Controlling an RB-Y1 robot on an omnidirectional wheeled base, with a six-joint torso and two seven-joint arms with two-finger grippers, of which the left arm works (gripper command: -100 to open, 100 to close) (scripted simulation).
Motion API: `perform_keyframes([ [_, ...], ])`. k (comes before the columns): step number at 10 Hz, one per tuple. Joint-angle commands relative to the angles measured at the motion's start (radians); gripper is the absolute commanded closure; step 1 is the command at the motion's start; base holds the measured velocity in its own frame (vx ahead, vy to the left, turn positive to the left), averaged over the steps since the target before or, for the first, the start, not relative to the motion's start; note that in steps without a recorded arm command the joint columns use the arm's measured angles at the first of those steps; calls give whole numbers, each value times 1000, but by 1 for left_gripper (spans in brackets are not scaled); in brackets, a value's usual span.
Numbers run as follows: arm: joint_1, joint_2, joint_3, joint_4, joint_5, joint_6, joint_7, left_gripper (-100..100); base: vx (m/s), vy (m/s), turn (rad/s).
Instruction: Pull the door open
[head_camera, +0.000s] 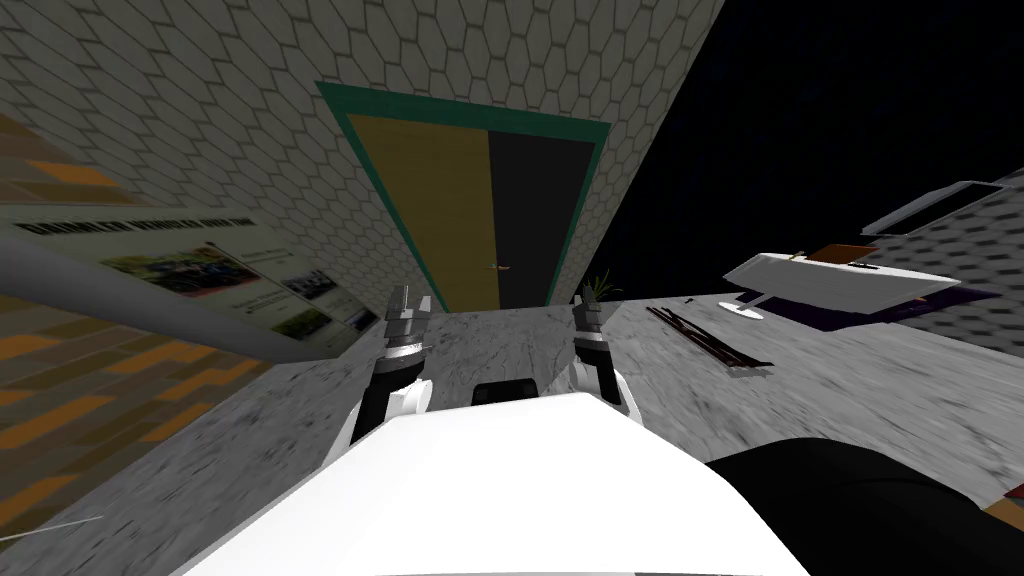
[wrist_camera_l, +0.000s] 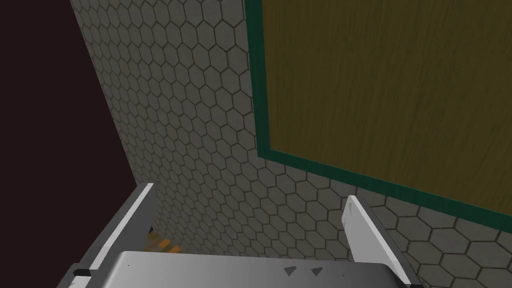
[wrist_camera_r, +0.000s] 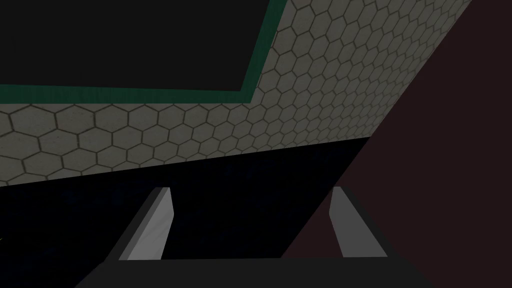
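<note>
Facing a hex-tiled wall (head_camera: 200, 100) with a green-framed door (head_camera: 425, 210) straight ahead, its yellow-brown leaf beside a dark half, small handle (head_camera: 497, 268) at the leaf's edge. Left claw (head_camera: 411, 297) and right claw (head_camera: 588, 303) both spread open, well short of the door.

- left gripper (wrist_camera_l: 250, 204): two thin, light grey blade fingers (wrist_camera_l: 369, 235) on a pale grey body with two small dark triangle marks (wrist_camera_l: 302, 271)
- right gripper (wrist_camera_r: 250, 199): same grey fingers, but a dark body
- forearms (head_camera: 405, 395): white shells, black joints, ribbed grey wrists (head_camera: 403, 335)
</note>
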Motion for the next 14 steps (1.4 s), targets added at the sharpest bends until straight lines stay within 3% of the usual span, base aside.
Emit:
perform_keyframes([
  [1,-6,8,5,34,5,-12,6,-100,104,-61,-47],
  [6,-22,27,18,122,17,-42,21,-100,167,-17,-36],
  [14,-57,62,45,307,44,-105,53,-100,134,-32,-43],
])
